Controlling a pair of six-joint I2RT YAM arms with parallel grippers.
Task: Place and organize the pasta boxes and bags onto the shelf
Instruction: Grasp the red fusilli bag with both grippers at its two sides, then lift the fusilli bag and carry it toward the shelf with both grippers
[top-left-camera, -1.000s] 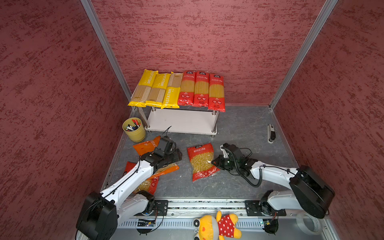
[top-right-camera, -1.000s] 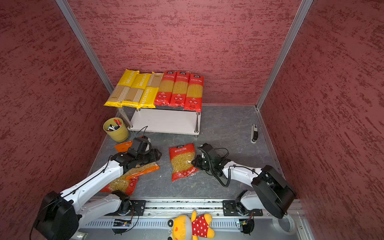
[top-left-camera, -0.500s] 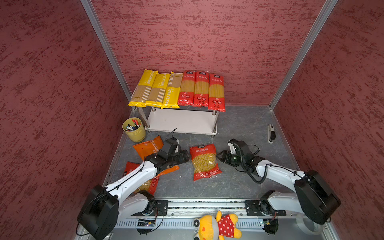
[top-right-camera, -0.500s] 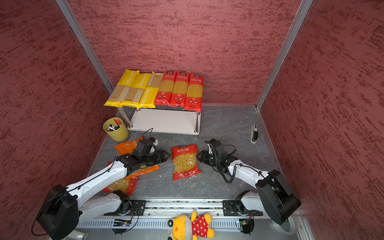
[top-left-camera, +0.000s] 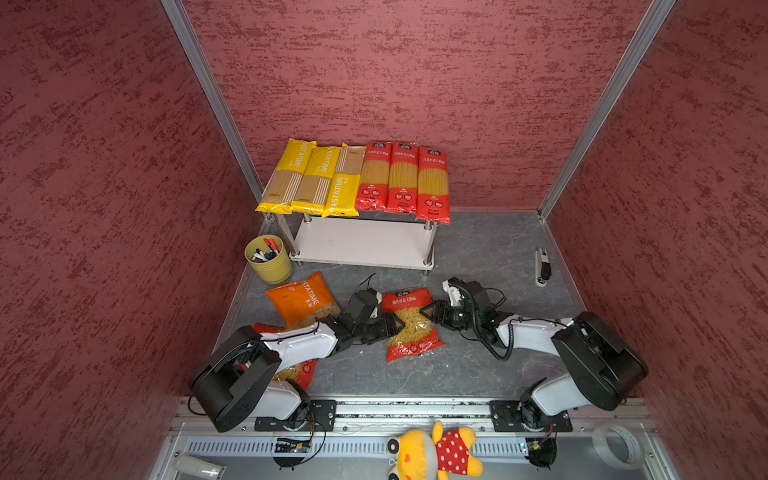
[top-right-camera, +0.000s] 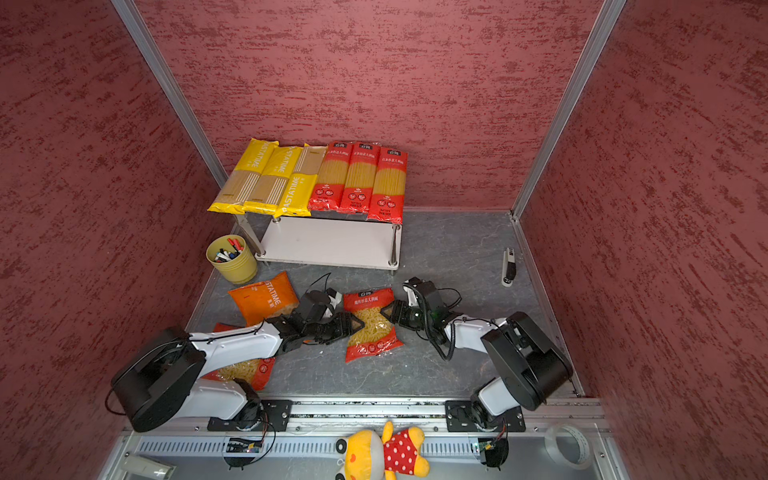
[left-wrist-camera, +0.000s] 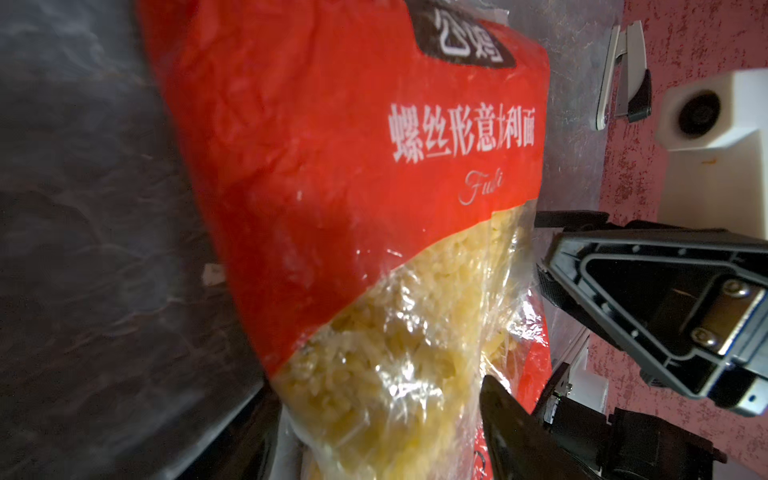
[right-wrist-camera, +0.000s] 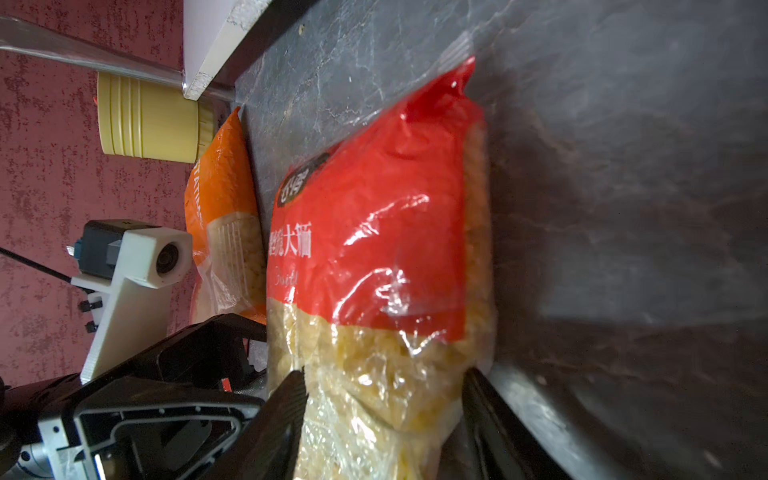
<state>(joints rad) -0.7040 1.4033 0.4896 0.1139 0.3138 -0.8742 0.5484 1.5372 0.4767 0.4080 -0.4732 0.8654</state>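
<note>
Open grey floor (top-left-camera: 478, 257) separates the red fusilli bag (top-left-camera: 409, 328), at frame centre, from the shelf (top-left-camera: 361, 245) above, its lower board bare. The left gripper (top-left-camera: 399, 323) and right gripper (top-left-camera: 425, 310) flank the bag's long edges, each with jaws spread around it. An orange macaroni bag (top-left-camera: 301, 299) and pen cup (top-left-camera: 268, 259) sit upper left.

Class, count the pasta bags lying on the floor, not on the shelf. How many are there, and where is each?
3: orange bag near the pen cup; red bag mid-floor; second red bag partly under the left arm, which could hide more.
</note>
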